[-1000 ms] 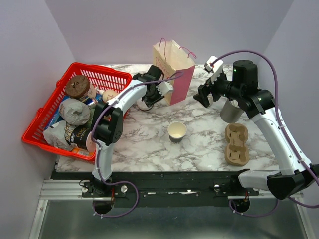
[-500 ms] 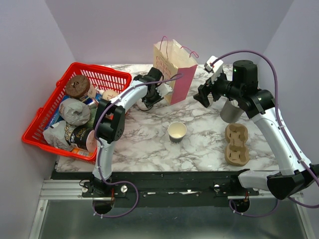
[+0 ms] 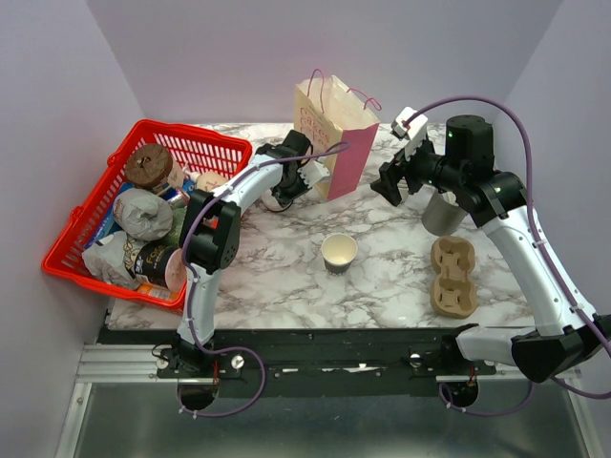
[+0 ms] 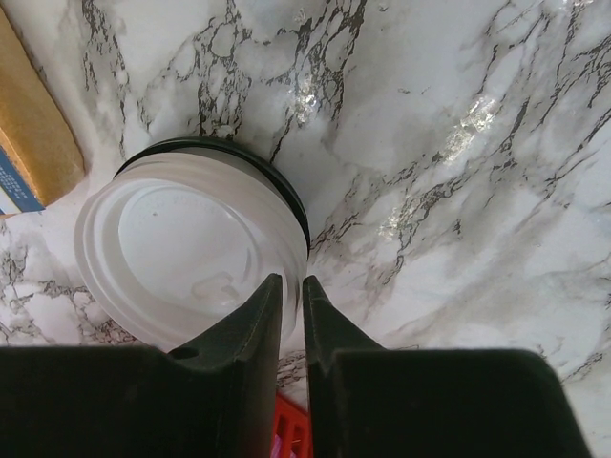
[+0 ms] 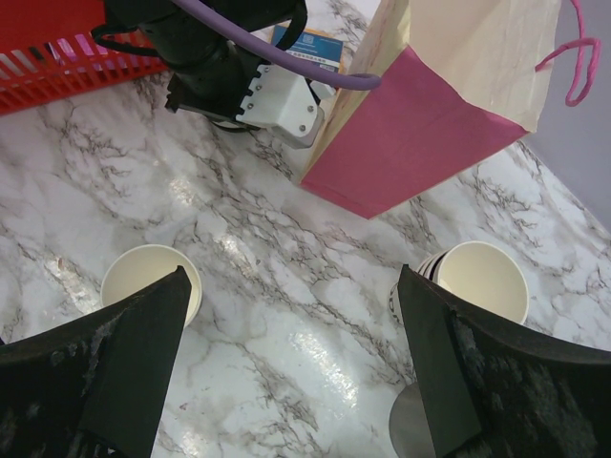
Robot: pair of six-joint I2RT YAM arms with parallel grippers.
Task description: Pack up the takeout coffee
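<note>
**Thin bite on a lid, cup waiting open**

The cup (image 3: pixel 339 253) stands upright and uncovered in the middle of the counter (image 3: pixel 382 286), nearer its near edge, with nothing touching it. Toward the far edge, between the basket (image 3: pixel 81 224) and the bag (image 3: pixel 334 134), the left pincer (image 4: pixel 291 305) stands narrow at the rim of a white lid (image 4: pixel 191 248). Whether it truly grips the lid, I cannot tell. The right pincer (image 5: pixel 291 382) hangs wide and holds nothing, right of the bag.

Risks as I judge them:
- The bite takes only the lid's edge, so the lid may slip or flex out on lifting.
- A dark rim shows under the lid, so something nested may come up with it.
- The bag is close enough for the arm to knock it.
- The light, empty cup may tip when the lid is pressed on.
</note>
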